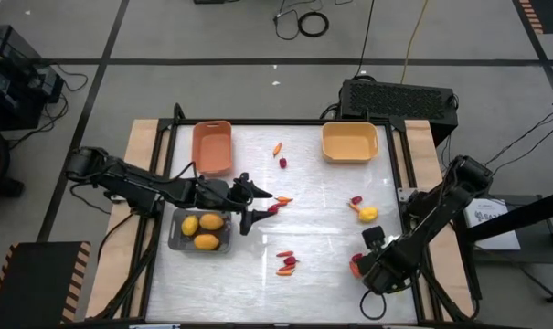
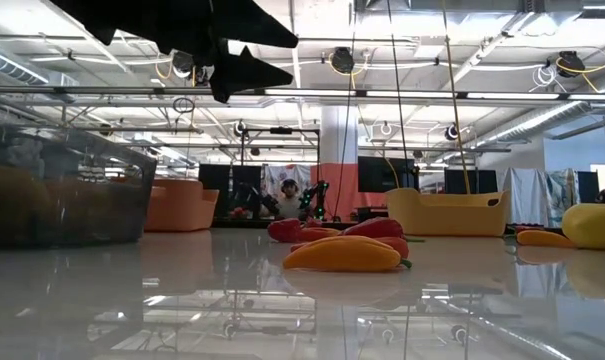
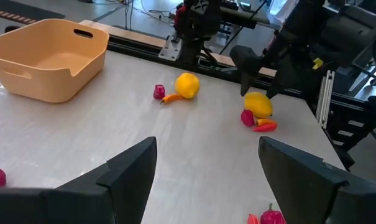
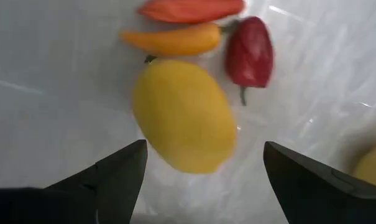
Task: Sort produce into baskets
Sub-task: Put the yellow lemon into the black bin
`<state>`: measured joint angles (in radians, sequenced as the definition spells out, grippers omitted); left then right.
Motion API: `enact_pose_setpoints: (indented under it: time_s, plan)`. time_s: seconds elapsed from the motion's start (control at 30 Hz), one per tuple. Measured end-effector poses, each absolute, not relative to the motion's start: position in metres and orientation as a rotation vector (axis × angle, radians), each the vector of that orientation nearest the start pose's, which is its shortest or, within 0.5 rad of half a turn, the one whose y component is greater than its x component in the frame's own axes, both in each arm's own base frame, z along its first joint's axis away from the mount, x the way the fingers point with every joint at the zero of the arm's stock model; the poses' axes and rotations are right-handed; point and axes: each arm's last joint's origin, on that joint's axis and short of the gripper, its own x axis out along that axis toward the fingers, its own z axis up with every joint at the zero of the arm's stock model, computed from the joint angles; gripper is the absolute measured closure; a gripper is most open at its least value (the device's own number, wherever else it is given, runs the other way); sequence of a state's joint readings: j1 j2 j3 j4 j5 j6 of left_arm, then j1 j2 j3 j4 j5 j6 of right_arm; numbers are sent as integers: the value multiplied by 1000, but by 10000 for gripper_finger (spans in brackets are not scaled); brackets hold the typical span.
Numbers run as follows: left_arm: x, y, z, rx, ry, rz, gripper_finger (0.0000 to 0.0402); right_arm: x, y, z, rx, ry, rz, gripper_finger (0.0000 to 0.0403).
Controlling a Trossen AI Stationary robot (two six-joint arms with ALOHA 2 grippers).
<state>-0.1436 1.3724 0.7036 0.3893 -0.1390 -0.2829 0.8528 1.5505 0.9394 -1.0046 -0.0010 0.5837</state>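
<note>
My right gripper (image 1: 366,263) is open near the table's near right corner, just above a yellow egg-shaped fruit (image 4: 184,115). Its fingers stand on either side of the fruit without touching it. An orange pepper (image 4: 172,40), a red-orange pepper (image 4: 191,9) and a dark red piece (image 4: 250,53) lie against that fruit on the table. My left gripper (image 1: 254,205) is open and empty in mid-air beside the grey basket (image 1: 174,239), which holds three yellow fruits (image 1: 207,241). The salmon basket (image 1: 212,146) and the yellow-orange basket (image 1: 349,143) stand at the far side.
Loose produce lies on the table: a yellow fruit (image 1: 368,215) with a red piece (image 1: 356,200) at the right, a cluster of peppers (image 1: 286,262) near the front middle, a pepper (image 1: 283,200) and red piece (image 1: 273,209) by my left gripper, two small pieces (image 1: 281,155) between the far baskets.
</note>
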Motion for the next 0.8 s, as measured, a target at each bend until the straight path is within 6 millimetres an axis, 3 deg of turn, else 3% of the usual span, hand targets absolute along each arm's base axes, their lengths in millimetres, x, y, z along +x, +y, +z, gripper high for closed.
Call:
enact_pose_setpoints:
  time_s: [0.23, 0.47, 0.8]
  plan:
    - [288, -37, 231, -241, 277, 37, 116, 163, 189, 165, -178, 1522, 276, 89]
    - [288, -37, 231, -240, 275, 46, 116, 161, 183, 157, -117, 1526, 160, 90]
    - [288, -37, 231, -239, 274, 53, 116, 161, 184, 157, -94, 1532, 149, 90]
